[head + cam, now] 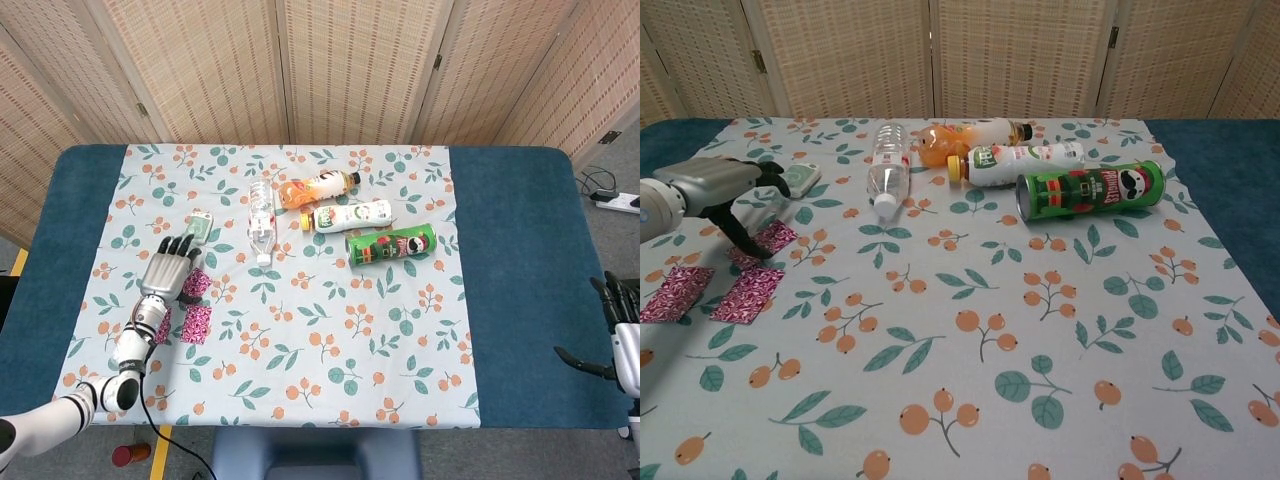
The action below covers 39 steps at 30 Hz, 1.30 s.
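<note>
A: Head view first. Where is the left hand (166, 270)?
B: Palm down over the left part of the floral cloth (300, 330), fingers apart and stretched toward the small green pack (199, 227), whose near end they just about reach. I see nothing gripped in it.
A: And the pink sachets?
B: One sachet (195, 285) lies just right of the hand, partly tucked beside it. A second (197, 323) lies a little nearer the table's front edge. A third peeks out right of the wrist.
A: The right hand (622, 340)?
B: At the far right edge, off the table (520, 300), fingers spread, holding nothing.
A: What else lies there?
B: A clear bottle (261, 220), an orange bottle (317, 187), a white bottle (352, 215) and a green can (391, 246), all on their sides.
A: Now the chest view.
B: The left hand (725, 190) hovers above the cloth, thumb pointing down to a sachet (768, 240) under it; whether it touches, I cannot tell. The fingers curl toward the pack (800, 178). Two more sachets (748, 293) (675, 293) lie flat nearer the camera.
A: The bottles?
B: The clear bottle (886, 167) points its cap this way; orange bottle (965, 135), white bottle (1025, 160) and can (1090, 189) lie right of it, close together.
</note>
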Tool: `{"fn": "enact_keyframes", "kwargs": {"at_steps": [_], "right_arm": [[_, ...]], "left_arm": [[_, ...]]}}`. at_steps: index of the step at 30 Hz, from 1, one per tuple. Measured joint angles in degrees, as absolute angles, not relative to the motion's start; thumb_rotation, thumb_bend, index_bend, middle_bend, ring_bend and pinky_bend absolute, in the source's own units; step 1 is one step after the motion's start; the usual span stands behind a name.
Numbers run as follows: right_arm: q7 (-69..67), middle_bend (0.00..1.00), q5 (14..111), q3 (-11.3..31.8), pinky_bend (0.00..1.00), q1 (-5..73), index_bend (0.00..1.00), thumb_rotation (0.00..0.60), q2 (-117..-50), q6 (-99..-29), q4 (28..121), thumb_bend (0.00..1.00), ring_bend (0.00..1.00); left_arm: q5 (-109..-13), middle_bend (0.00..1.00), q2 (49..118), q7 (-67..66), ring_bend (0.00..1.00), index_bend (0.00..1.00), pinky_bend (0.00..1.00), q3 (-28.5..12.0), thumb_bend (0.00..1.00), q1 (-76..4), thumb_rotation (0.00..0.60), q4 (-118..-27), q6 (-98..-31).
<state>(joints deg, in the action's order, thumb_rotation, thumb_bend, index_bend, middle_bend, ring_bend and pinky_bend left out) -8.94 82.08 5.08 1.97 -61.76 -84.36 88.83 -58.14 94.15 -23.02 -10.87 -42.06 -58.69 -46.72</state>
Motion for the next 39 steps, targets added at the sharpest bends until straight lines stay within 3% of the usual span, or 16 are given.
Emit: {"fn": "enact_keyframes", "kwargs": {"at_steps": [10,27,39], "right_arm": [[-9.5,0.0,82.1,5.1,0.0,1.8,0.0,0.471,-61.8,-84.5,88.4,0.16,0.0],[-9.6,0.0,81.9,5.0,0.0,1.3,0.0,0.469,-61.9,-84.7,88.3,0.16,0.0],[-9.7,0.0,82.2,5.1,0.0,1.2,0.0,0.469,-62.0,-85.0,88.3,0.16,0.0]], "left_arm": [[-54.9,0.02,94.4,-24.9,0.0,0.22,0.0,-12.7,0.13,-43.7,0.486,-61.6,-47.1],[-46.3,0.02,98.1,-30.2,0.0,0.23,0.0,-13.9,0.13,-47.4,0.487,-54.8,-44.3],[-42.8,0.02,96.6,-31.6,0.0,0.23,0.0,-13.9,0.13,-46.3,0.481,-54.4,-45.7]]}}
